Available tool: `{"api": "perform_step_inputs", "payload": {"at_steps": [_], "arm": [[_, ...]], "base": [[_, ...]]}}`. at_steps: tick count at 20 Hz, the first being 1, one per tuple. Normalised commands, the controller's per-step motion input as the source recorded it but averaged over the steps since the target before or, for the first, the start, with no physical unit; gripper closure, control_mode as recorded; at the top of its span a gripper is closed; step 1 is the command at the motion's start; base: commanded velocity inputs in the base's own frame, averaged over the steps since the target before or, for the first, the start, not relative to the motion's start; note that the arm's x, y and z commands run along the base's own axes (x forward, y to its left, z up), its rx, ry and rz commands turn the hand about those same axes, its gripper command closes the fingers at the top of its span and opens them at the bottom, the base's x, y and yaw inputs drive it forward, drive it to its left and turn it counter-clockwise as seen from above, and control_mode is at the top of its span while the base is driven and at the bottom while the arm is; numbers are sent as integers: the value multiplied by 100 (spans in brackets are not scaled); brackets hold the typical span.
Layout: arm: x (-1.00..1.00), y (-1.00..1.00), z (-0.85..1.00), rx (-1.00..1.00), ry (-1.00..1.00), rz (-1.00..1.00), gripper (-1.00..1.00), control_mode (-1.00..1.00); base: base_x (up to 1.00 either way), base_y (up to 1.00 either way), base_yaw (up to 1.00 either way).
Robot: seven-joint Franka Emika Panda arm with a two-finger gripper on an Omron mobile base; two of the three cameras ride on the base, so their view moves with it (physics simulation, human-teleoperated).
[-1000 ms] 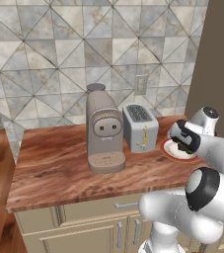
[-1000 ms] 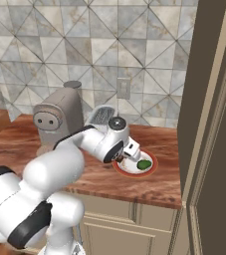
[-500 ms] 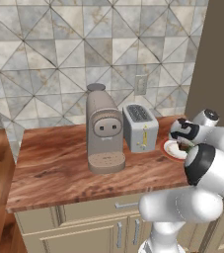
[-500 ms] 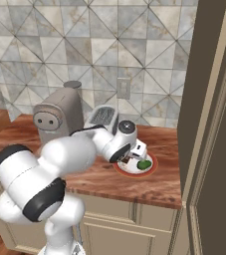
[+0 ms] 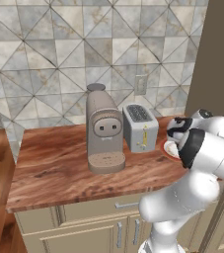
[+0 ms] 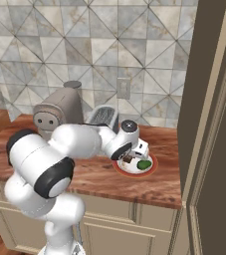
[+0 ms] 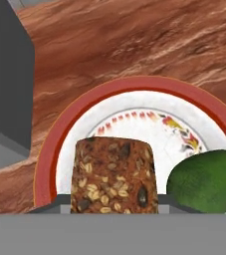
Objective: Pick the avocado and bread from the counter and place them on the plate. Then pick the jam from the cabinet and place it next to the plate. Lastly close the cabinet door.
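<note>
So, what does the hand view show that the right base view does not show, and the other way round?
The hand view alone shows the oat and seed surface of the bread and the painted pattern on the plate. The right base view alone shows the coffee machine, the wall outlet and the open cabinet door. Both show bread and avocado on the plate, on the counter.

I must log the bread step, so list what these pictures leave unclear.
- Jaws: in the hand view they stand apart with the brown seeded bread slice between them, but whether they grip it is unknown.
- Bread resting or held: its underside is cut off by that view's bottom edge.
- White plate with the orange-red rim: in the left base view the white arm hides most of it.
- Dark-green avocado: small in the right base view, its contact unclear.
</note>
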Motion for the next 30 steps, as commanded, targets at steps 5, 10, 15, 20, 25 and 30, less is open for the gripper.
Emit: {"api": "perform_step_inputs", "payload": {"at_steps": [5,10,15,20,25,30], "arm": [[9,0,-24,-5,2,0,100,-100],[6,0,-23,-3,0,0,100,-100],[4,-4,-20,-1,0,0,100,-100],[4,-13,-18,0,0,0,100,-100],[4,-19,-17,0,0,0,100,-100],[3,-20,-13,0,0,0,100,-100]], "base": [[0,0,0],[0,0,0],[0,0,0],[0,0,0],[0,0,0],[0,0,0]]}}
